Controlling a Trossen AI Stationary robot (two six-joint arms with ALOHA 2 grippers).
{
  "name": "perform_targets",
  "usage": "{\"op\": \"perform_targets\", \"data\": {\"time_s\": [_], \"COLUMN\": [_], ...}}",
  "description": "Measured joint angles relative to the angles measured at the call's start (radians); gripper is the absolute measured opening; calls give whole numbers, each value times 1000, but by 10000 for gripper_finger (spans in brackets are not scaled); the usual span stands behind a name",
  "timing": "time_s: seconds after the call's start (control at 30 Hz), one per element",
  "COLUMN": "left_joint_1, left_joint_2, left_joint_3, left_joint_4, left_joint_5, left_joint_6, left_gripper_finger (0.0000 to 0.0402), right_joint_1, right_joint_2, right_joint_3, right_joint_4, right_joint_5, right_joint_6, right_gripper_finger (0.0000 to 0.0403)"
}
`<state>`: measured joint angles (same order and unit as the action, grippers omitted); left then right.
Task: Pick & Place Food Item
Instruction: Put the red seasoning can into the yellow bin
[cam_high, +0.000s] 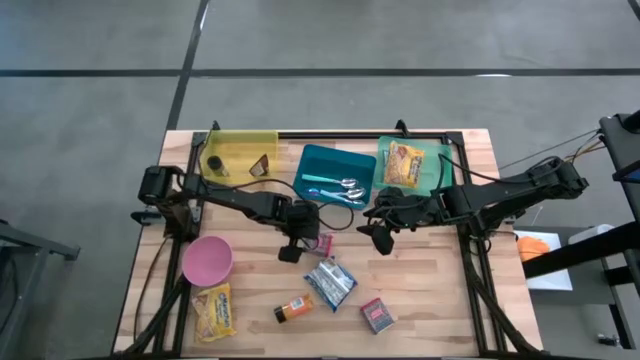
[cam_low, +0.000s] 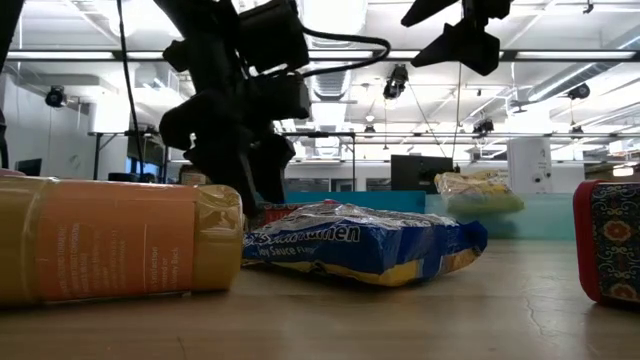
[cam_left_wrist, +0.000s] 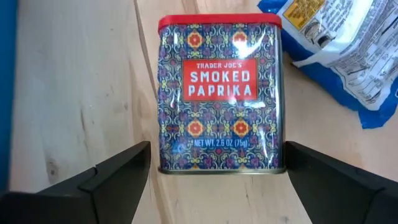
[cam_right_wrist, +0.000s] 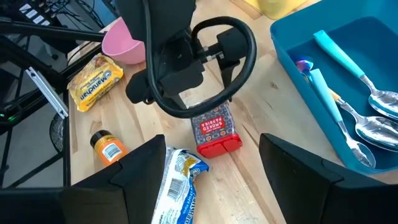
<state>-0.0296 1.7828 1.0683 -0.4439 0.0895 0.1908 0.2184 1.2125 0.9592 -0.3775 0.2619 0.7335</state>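
My left claw (cam_left_wrist: 214, 180) hangs spread wide right over the flat rectangular paprika tin with the red lid and patterned blue sides (cam_left_wrist: 219, 93), one dark finger on either side and neither touching, lined up so a squeeze would catch its long edges, I reckon. The tin lies label-up on the bare wooden table (cam_high: 440, 290), nothing gripped yet. Just beside it sits the crinkled blue and white noodle packet (cam_left_wrist: 339, 46). Farther off, my right claw (cam_high: 381, 232) waits half spread and empty, held high near the teal plastic cutlery tray (cam_high: 322, 165), clear of the pick.
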Motion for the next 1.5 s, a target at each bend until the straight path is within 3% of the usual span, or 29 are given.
{"op": "perform_targets", "data": {"time_s": [1.17,1.5], "left_joint_1": [-8,-8], "left_joint_2": [2,23], "left_joint_3": [-49,-53], "left_joint_4": [123,165], "left_joint_5": [10,8], "left_joint_6": [-8,-16], "left_gripper_finger": [368,299], "right_joint_1": [0,0], "right_joint_2": [0,0], "right_joint_3": [0,0], "right_joint_4": [16,18], "right_joint_5": [1,1], "right_joint_6": [15,17], "right_gripper_finger": [255,255]}}
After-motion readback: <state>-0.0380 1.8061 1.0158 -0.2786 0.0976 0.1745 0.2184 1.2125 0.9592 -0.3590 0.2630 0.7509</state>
